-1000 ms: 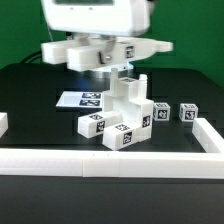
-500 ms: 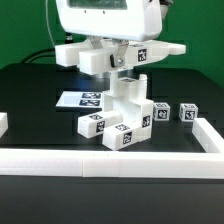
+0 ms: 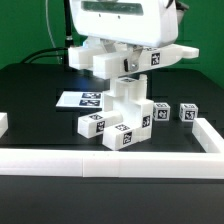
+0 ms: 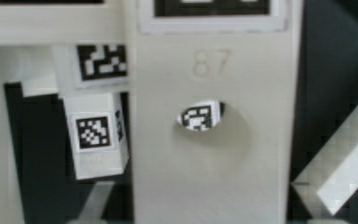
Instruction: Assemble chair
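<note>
Risk starts at the exterior view's left end of the flat slab (image 3: 92,58). The slab hangs level and clear of the table (image 3: 30,90), under the gripper (image 3: 122,62). It reaches well out to both sides of the grip, so a small twist at the wrist would swing that long end a good way. The fingertips are hidden against the slab. Since nothing but the hand seems to carry it, I judge the jaws to be narrowed onto it about midway along.

Directly below stands the partly built chair (image 3: 125,122), a stepped stack of white blocks with its upright post (image 3: 127,90) rising close under the slab. If the slab comes down tilted or off line, it could catch the post top and jam. It could also push the loose stack sideways across the table, because nothing braces the stack. A weak pinch could let the slab pivot in the jaws on contact.

In the wrist view a broad pale bar (image 4: 202,160) with a round hole runs down the middle of the picture, so the seating spot is hidden from that camera. I cannot tell whether that face is the slab itself.

Around the work, from the left:
- The marker board (image 3: 70,98) lies flat behind the stack, out of the path.
- Two small cubes (image 3: 162,114) wait just right of the stack, near each other and close enough to be knocked if it slides.
- The border wall (image 3: 110,163) runs along the front and right.
</note>
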Available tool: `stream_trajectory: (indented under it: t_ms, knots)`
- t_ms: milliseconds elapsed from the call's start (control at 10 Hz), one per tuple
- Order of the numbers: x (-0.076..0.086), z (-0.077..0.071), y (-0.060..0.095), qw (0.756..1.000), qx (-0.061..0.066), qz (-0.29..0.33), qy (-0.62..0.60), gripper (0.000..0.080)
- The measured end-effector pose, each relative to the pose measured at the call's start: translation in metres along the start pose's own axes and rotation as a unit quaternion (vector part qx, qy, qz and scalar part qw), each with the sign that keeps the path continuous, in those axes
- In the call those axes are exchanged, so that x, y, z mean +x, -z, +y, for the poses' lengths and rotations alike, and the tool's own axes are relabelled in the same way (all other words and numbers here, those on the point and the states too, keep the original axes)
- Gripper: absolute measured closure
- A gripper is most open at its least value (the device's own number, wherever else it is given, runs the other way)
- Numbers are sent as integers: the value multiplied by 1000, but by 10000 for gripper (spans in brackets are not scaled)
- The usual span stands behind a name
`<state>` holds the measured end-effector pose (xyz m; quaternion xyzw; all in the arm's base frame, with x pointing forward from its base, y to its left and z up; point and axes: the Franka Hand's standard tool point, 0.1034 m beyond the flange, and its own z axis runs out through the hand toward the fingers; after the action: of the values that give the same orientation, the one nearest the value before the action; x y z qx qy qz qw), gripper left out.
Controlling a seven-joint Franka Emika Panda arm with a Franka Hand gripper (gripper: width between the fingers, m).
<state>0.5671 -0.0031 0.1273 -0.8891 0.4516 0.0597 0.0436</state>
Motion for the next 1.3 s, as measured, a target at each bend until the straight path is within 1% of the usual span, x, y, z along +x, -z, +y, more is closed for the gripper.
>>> stream_trajectory:
  t_ms: [200, 500, 1300]
  knots:
    - [0, 0, -1, 1000, -1, 0, 0, 515]
    - [-12, -7, -8, 1000, -6, -2, 6, 515]
    - [-15, -6, -13, 1000, -9, -4, 10, 515]
